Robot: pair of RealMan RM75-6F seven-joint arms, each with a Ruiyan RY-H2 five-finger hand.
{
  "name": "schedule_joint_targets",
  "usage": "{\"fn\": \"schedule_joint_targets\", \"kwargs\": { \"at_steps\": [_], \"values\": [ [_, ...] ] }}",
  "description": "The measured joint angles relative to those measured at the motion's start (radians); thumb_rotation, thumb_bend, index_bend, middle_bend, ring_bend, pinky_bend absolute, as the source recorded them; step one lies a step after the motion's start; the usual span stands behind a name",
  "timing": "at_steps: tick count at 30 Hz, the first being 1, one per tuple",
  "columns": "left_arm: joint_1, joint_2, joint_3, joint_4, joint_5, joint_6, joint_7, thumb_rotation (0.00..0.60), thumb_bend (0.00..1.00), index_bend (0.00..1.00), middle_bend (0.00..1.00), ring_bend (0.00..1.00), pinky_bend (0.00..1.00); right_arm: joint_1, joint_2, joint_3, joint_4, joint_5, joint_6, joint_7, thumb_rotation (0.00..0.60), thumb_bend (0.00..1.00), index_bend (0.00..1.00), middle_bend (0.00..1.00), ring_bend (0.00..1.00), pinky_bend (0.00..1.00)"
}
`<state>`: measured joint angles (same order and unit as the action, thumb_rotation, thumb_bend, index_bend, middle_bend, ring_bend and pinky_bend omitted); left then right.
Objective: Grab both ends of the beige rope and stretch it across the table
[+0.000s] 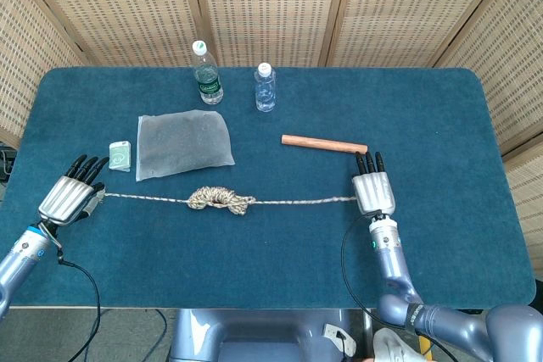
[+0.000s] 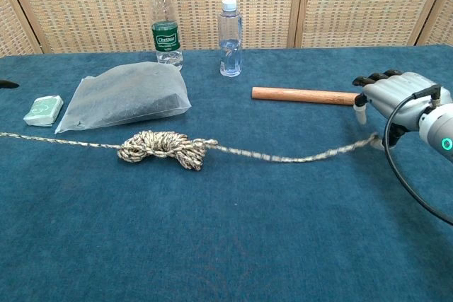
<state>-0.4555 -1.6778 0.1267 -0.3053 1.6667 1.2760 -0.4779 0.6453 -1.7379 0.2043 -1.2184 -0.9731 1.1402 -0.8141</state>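
The beige rope (image 1: 222,200) lies across the middle of the blue counter (image 1: 424,108), a tangled bundle left of centre and thin strands running out to both sides. To stretch it well, both ends should be drawn steadily apart and kept low, so the bundle pays out rather than dragging.

The left robot hand (image 1: 68,194) holds one end. The right robot hand (image 2: 396,97) meets the other; its hold looks loose, but I cannot tell.

The chest view shows the right strand sagging and blurred; the head view alone shows the left robot hand whole.
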Motion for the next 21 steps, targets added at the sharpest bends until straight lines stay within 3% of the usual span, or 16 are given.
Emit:
{"fn": "schedule_joint_targets", "kwargs": {
  "at_steps": [7,12,16,21],
  "values": [
    [0.022,0.057,-0.045,-0.071,-0.033,0.130,-0.076,0.600,0.00,0.00,0.00,0.00,0.00,-0.021,0.081,0.001,-0.147,-0.014,0.031,0.002,0.600,0.00,0.00,0.00,0.00,0.00],
    [0.057,0.138,-0.082,-0.184,-0.069,0.199,-0.098,0.600,0.00,0.00,0.00,0.00,0.00,-0.065,0.200,-0.023,-0.281,-0.093,0.077,0.067,0.600,0.00,0.00,0.00,0.00,0.00],
    [0.106,0.213,-0.103,-0.327,-0.105,0.228,-0.093,0.600,0.00,0.00,0.00,0.00,0.00,-0.109,0.281,-0.059,-0.309,-0.213,0.121,0.207,0.600,0.00,0.00,0.00,0.00,0.00],
    [0.199,0.325,-0.114,-0.576,-0.156,0.268,-0.047,0.600,0.00,0.00,0.00,0.00,0.00,-0.186,0.351,-0.121,-0.252,-0.397,0.228,0.468,0.600,0.00,0.00,0.00,0.00,0.00]
  ]
}}
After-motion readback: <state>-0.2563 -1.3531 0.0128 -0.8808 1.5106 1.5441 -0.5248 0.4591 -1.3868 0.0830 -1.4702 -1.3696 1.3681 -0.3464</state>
